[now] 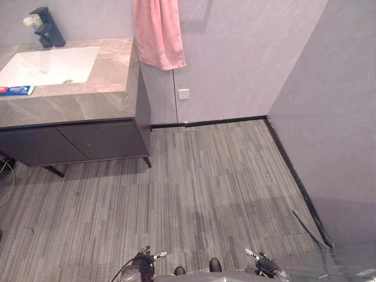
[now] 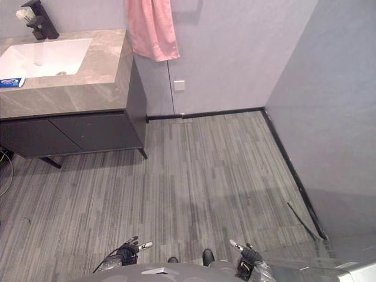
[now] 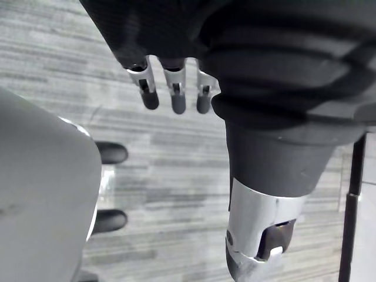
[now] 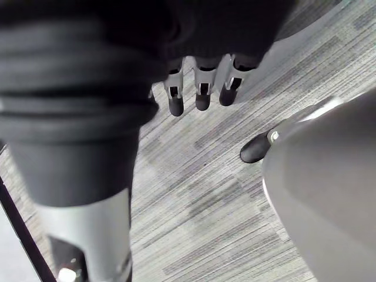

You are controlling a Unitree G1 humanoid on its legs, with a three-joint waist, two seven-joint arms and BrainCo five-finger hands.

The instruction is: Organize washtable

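Both hands hang empty, fingers loosely straight: left hand (image 1: 143,261), right hand (image 1: 265,265). Far ahead, left of the left hand, a blue-and-white toothpaste tube (image 1: 14,90) lies on the grey stone washtable (image 1: 88,103) beside the white basin (image 1: 50,64). It is probably light, soft and slippery, so pinch across its middle.

A: What lies on the grey stone washtable (image 1: 88,100)?
B: A white basin (image 1: 50,66) sunk into it, a black tap (image 1: 48,28) behind, and a blue-and-red tube (image 1: 16,90) flat beside the basin's near corner.
A: The floor (image 1: 205,188)?
B: Striped grey, with a thin dark rod (image 1: 310,229) by the right wall
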